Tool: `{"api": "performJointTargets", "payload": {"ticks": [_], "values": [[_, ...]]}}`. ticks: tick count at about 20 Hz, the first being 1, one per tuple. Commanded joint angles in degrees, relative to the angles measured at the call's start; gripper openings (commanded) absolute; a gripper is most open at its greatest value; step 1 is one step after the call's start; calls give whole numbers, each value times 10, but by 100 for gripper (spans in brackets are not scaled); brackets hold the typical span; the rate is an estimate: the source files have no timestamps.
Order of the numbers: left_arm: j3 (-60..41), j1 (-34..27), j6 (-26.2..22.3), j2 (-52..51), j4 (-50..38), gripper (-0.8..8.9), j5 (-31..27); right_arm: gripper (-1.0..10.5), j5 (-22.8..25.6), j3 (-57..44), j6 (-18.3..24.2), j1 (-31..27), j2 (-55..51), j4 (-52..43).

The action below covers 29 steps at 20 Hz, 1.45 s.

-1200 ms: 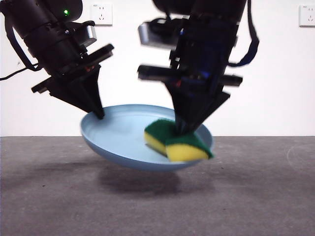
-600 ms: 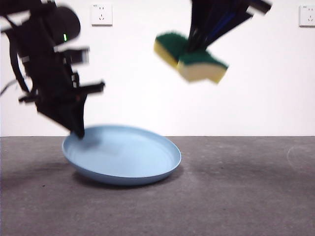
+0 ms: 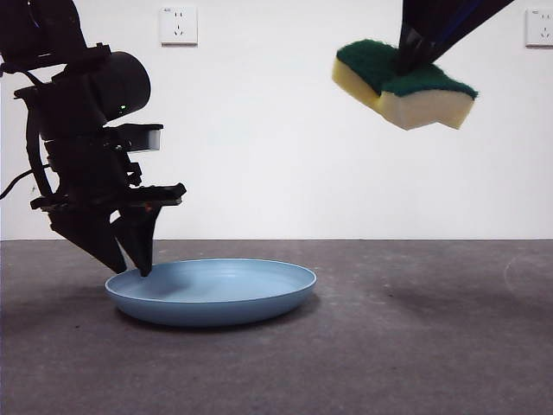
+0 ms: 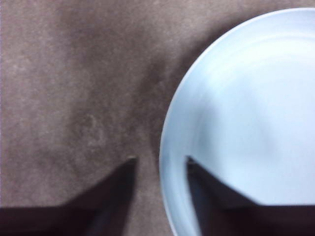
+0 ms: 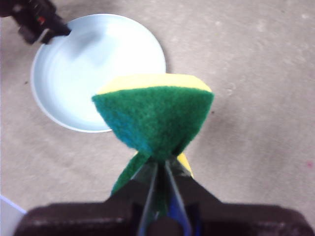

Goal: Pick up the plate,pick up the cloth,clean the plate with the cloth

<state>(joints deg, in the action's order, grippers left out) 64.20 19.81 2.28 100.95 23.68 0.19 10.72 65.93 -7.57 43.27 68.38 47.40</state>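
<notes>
The light-blue plate (image 3: 216, 290) lies flat on the grey table, left of centre. My left gripper (image 3: 131, 264) stands at its left rim, jaws open with one on each side of the rim. The left wrist view shows the rim (image 4: 170, 147) running between the two jaws (image 4: 160, 160) with a gap. My right gripper (image 3: 415, 54) is high at the upper right, shut on the cloth (image 3: 406, 82), a yellow sponge with a green layer, held well above the table. The right wrist view shows the sponge (image 5: 155, 118) pinched in the jaws, the plate (image 5: 98, 69) far below and the left gripper (image 5: 39, 22) at its rim.
A white wall stands behind the table, with a socket (image 3: 178, 24) at the upper left and another (image 3: 539, 26) at the upper right. Grey table surface (image 3: 415, 328) stretches to the right of the plate.
The plate went from held tilted in the air down to flat on the table, further left. The right gripper lifted the sponge off the plate, up and to the right.
</notes>
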Motion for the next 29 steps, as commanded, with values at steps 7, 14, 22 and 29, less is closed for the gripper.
{"api": "performJointTargets", "payload": {"ticks": [7,14,22,29], "values": [[-2,3,-8,-142,6,467,1,-17,-3,-6,-2,-88,37,-21],[-2,21,-4,-309,12,467,0,-17,-49,-6,13,-149,169,-94],[-42,50,-3,-372,6,467,-6,-16,-78,-6,21,-185,364,-134],[-76,50,-4,-386,5,467,-7,185,-78,-6,25,-186,388,-136]]}}
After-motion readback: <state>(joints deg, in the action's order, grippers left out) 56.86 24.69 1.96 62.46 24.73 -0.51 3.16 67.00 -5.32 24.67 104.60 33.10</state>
